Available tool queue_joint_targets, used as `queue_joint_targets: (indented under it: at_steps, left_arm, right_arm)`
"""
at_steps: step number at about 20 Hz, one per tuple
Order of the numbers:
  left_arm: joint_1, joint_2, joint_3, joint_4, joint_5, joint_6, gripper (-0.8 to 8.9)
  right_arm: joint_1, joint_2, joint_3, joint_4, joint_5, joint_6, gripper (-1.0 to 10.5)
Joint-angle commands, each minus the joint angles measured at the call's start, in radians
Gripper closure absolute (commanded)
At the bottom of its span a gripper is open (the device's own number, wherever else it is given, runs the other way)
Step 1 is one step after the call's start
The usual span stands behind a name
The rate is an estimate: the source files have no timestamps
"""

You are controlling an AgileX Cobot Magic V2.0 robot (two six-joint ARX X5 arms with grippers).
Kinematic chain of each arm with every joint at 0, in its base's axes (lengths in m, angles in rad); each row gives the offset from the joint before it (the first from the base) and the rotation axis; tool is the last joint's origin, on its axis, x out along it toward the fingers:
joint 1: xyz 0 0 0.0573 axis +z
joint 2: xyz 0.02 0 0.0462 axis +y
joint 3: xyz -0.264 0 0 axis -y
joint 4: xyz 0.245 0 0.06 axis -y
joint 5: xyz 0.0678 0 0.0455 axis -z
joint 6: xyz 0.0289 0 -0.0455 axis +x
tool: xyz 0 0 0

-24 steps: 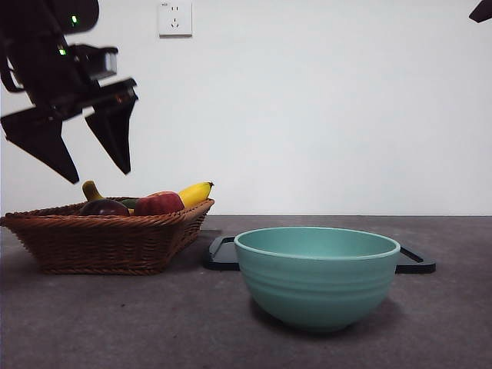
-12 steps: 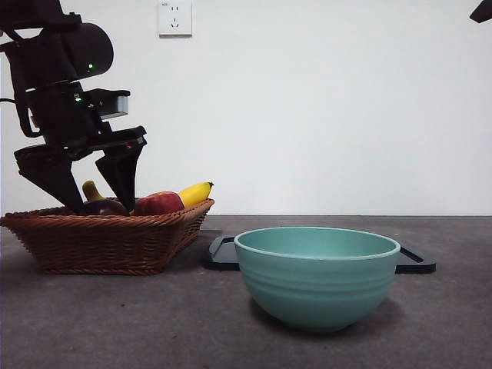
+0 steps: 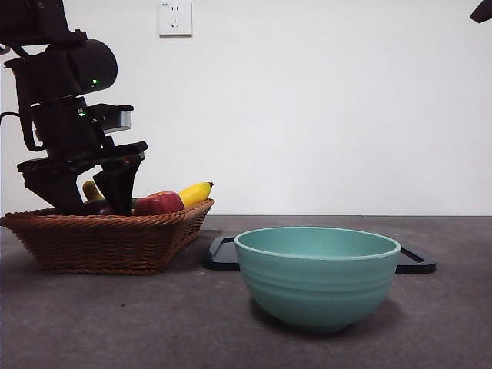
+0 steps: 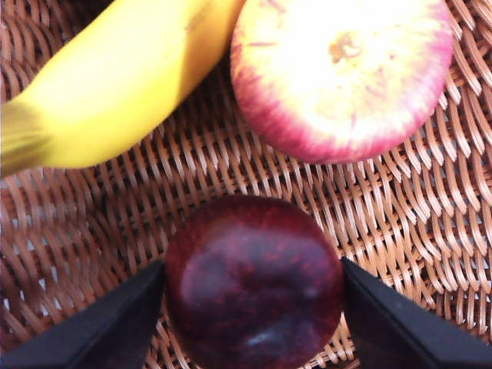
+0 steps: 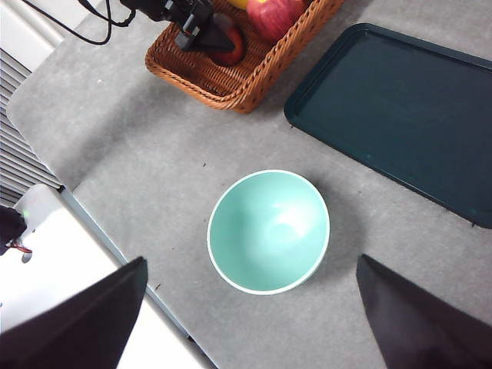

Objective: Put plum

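Two Black Jaws Around the Plum

One plum [image 4: 254,283] sits low in the brown basket [image 3: 108,238], next to the apple [image 4: 342,73] and banana [image 4: 115,81]. So the left hand [image 4: 254,307] reaches down into the basket. Its jaws are open, one on each side of the plum, very close, not squeezing yet. The right hand [image 5: 246,315] waits open, high above the green bowl [image 5: 269,231].

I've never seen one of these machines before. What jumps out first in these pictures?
The big black left hand reaching down into the wicker basket, its open jaws on either side of a dark plum that lies beside an apple and a banana. Next comes the large teal bowl, empty, standing near the camera on the grey table with a dark tray behind it.
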Motion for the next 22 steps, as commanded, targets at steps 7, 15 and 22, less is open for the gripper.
queue_joint_targets:
  at_steps: [7,15,22]
  left_arm:
    - [-0.006,0.016,0.029,-0.008,-0.002,0.008,5.78]
    - [-0.051,-0.193,0.039,-0.063,0.034,0.008,5.78]
    - [-0.25,-0.423,0.039,-0.185,0.107,0.006,5.78]
  right_arm:
    - [0.005,0.008,0.021,0.0,-0.003,0.011,5.1]
    - [0.005,0.008,0.021,0.0,-0.003,0.011,5.1]
    - [0.005,0.008,0.021,0.001,-0.002,0.011,5.1]
